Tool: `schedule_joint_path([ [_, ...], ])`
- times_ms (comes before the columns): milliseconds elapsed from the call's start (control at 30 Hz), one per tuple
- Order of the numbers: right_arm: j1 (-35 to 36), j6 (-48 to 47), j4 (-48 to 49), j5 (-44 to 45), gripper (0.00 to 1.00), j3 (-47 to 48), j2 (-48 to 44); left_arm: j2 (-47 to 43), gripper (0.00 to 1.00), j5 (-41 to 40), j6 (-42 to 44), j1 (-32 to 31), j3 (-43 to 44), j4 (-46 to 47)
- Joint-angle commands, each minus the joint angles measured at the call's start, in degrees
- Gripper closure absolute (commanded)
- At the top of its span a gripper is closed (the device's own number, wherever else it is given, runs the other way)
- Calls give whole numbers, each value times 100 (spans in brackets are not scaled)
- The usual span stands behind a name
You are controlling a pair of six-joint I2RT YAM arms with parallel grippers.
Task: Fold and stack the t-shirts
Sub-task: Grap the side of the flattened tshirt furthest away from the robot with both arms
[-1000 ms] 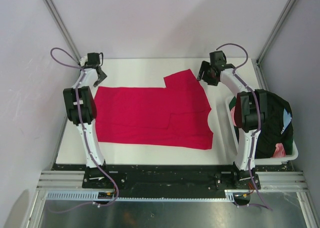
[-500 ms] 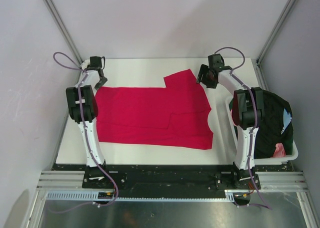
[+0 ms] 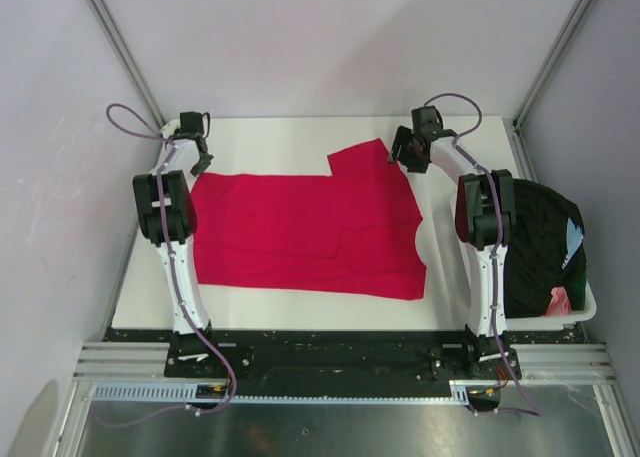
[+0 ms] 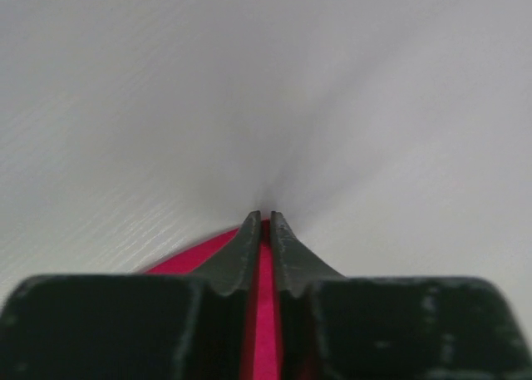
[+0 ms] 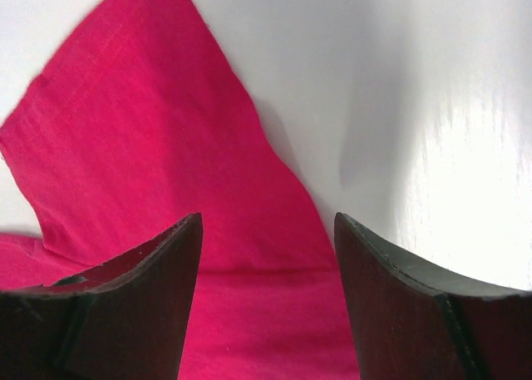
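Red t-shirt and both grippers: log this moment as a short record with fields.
red t-shirt: partly folded on the table, its near side folded over
left gripper: shut on the shirt's far left corner
right gripper: open, low over the sleeve at the shirt's far right, cloth not pinched
tub: at the table's right edge, holding a heap of clothes, mostly black
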Motion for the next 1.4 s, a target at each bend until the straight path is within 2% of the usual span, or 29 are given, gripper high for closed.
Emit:
schedule_joint_path([
  [0,-39,48,116,-139,31,720,424,-52,94,-37,44,2,171,-51],
  [133,-40,94,184,-51,30,1141,782,-149,100,-30,110,6,89,-51],
  [433,-29,279,61,92,32,2316,1612,-307,100,-34,243,11,25,-41],
  [767,209,187,-64,266,36,2850,2025,-390,100,11,282,16,-10,-34],
  [1100,395,62,-319,585,49,2934,2156,-366,100,147,228,20,-32,-38],
  [1367,548,-93,-535,878,65,2956,2117,-394,100,193,231,16,-20,-35],
])
